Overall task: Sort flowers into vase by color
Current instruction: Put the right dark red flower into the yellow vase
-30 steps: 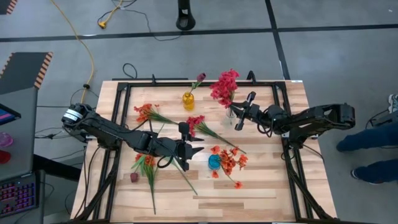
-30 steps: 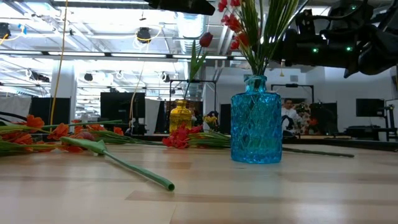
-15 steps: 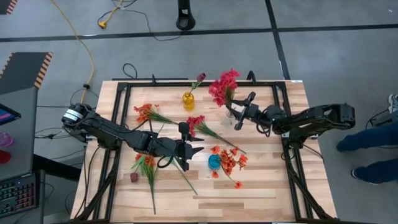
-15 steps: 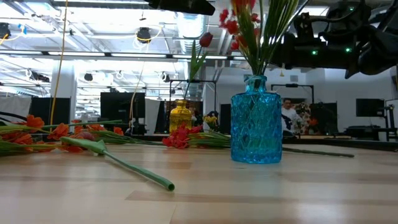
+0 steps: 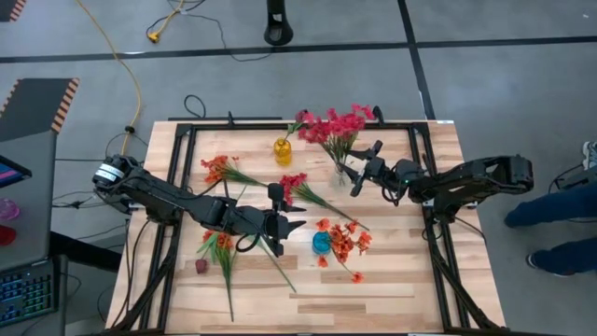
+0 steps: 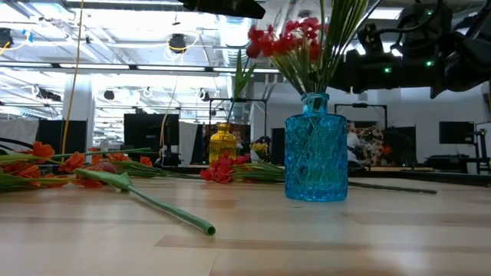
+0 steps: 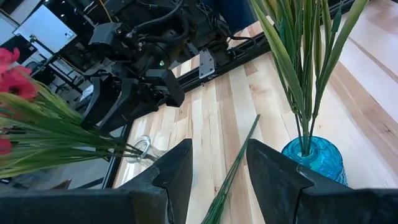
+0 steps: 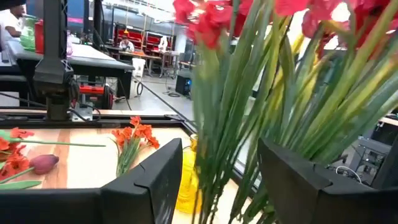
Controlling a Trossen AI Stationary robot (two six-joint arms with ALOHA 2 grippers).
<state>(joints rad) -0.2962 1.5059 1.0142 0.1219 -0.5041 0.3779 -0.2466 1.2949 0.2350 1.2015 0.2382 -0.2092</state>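
A clear vase [image 5: 342,169] at the table's far right holds a crimson-pink bunch [image 5: 331,125], splayed toward the far edge. My right gripper [image 5: 354,170] is open beside the vase, and the stems [image 8: 231,134] rise between its fingers. The yellow vase [image 5: 282,150] holds a maroon bud. The blue vase [image 5: 321,243] holds orange blooms [image 5: 347,239]. Loose sprays lie on the table: orange [image 5: 219,170], crimson [image 5: 294,184], orange [image 5: 216,246]. A maroon bud [image 5: 200,266] lies near them. My left gripper [image 5: 295,225] hangs open left of the blue vase with nothing between its fingers.
Black frame rails [image 5: 431,233] run along the table's edges. A green stem [image 6: 165,208] lies across the near middle. A person's legs [image 5: 560,219] stand beyond the right edge. Bare wood shows along the near right of the table [image 5: 401,289].
My right gripper has opened and let go of the crimson-pink stems, tipping slightly downward. The bunch, tight and upright before, has fanned out and leaned toward the table's far left, with its stem ends still in the clear vase.
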